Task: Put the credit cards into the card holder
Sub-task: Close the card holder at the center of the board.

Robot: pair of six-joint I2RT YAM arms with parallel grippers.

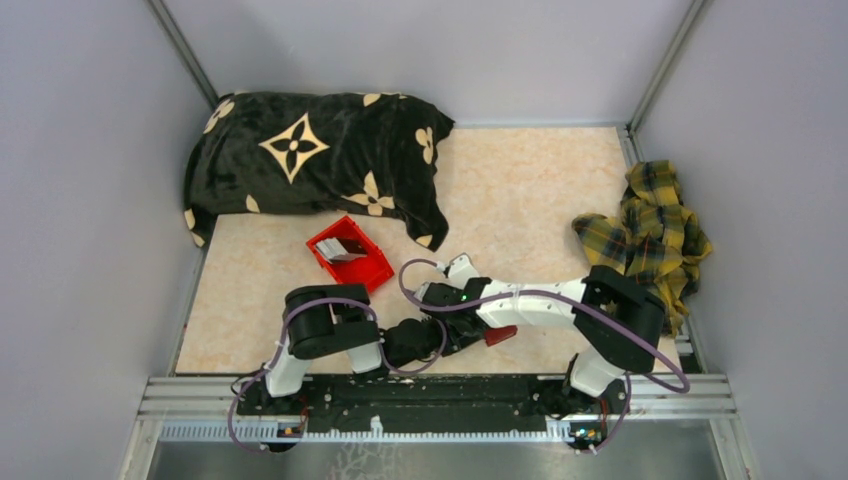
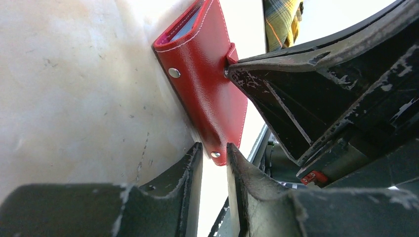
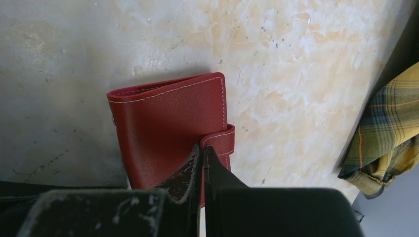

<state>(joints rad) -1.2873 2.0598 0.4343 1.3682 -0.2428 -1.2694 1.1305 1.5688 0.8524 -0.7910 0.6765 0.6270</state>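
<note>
**A:** Card holder [image 3: 168,123] first: where is it?

**B:** Right at the tip of the right tool [image 3: 202,158], folded, red cover facing the wrist camera. That tool's jaws are pressed together on the holder's cover, at the free end of the snap tab [image 3: 221,140].

**A:** And the left tool [image 2: 213,153]?

**B:** Its jaws stand partway apart. The holder's lower corner sits at the gap between the tips. I cannot tell whether they pinch it.

**A:** The credit cards [image 1: 343,250]?

**B:** In the red bin [image 1: 375,272], beyond the left tool and well apart from both tools.

**A:** Anything else nearby?

**B:** Pale mottled surface [image 3: 296,74] under the holder, and a plaid cloth [image 3: 385,133] off to the right tool's right. A dark cushion [image 1: 310,160] lies beyond the bin.
</note>
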